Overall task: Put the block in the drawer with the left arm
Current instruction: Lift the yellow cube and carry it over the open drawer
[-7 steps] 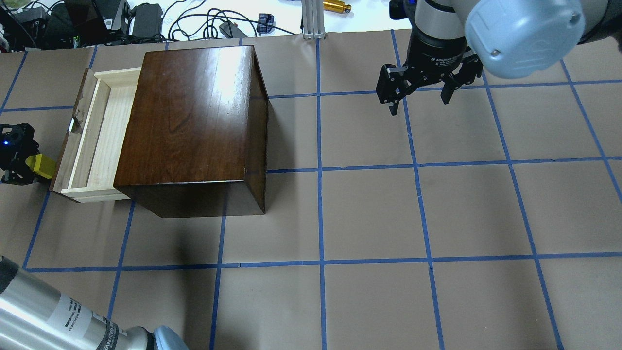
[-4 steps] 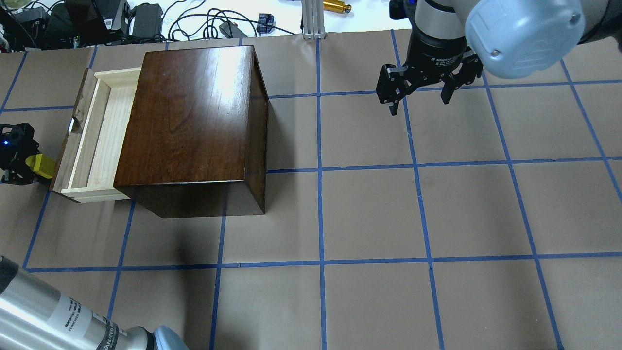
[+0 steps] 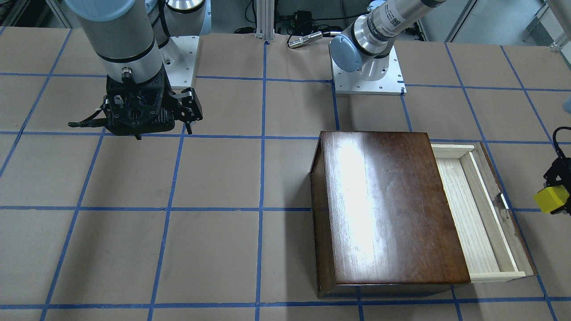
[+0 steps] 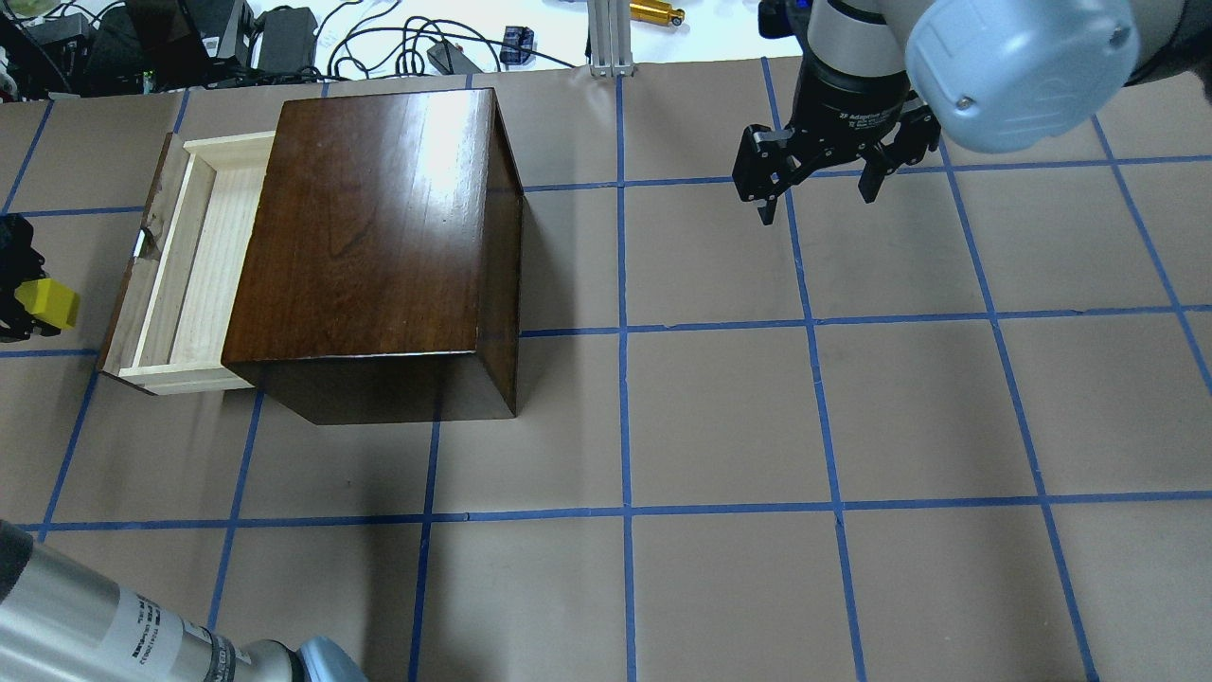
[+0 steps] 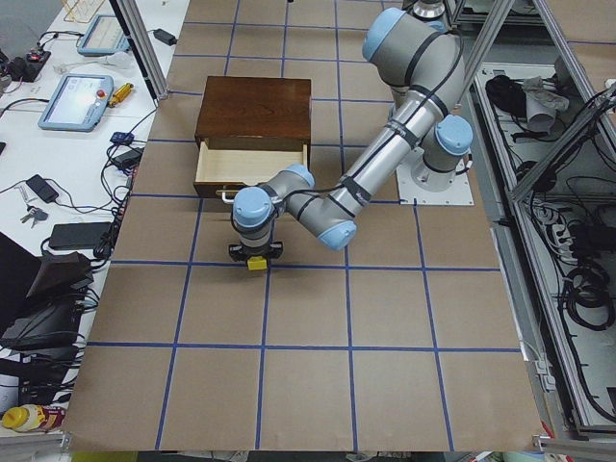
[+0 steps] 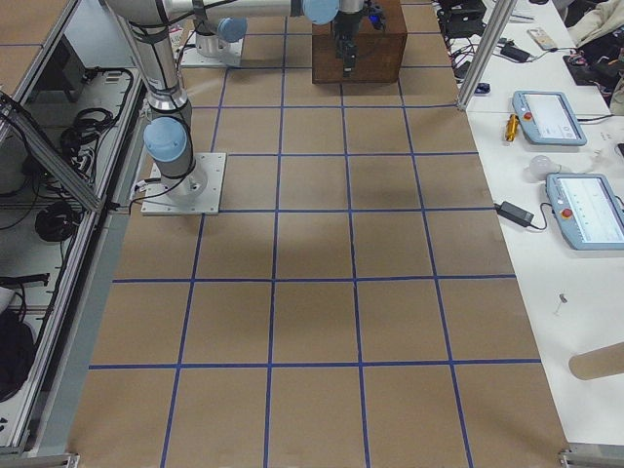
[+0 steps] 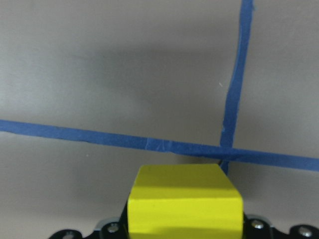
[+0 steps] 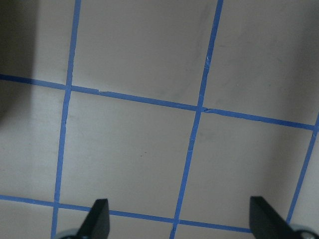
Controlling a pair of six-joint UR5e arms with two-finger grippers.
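Block (image 4: 45, 305) pinched in left gripper (image 3: 552, 196), fingers pressed on two opposite faces, yellow top and one side showing. Gripper points down, at the view's left edge in the overhead. Block sits outside drawer (image 4: 213, 265), just beside the dark front panel and apart from it, about level with the panel's mid-length. Left wrist view: block fills the lower centre, above a crossing of blue tape lines on the brown paper; whether it touches the paper, cannot tell.

Drawer pulled out from box (image 4: 379, 227) toward the robot's left, pale floor bare, front panel chipped near its middle. Box stands on table (image 4: 720, 417), glossy top catching glare.

Right gripper (image 4: 816, 204) well apart from the box, on the table's far right side, hanging above the paper near a tape line. Its fingers (image 8: 97, 221) spread wide, nothing between them; right wrist view shows only paper and tape grid between the two tips.
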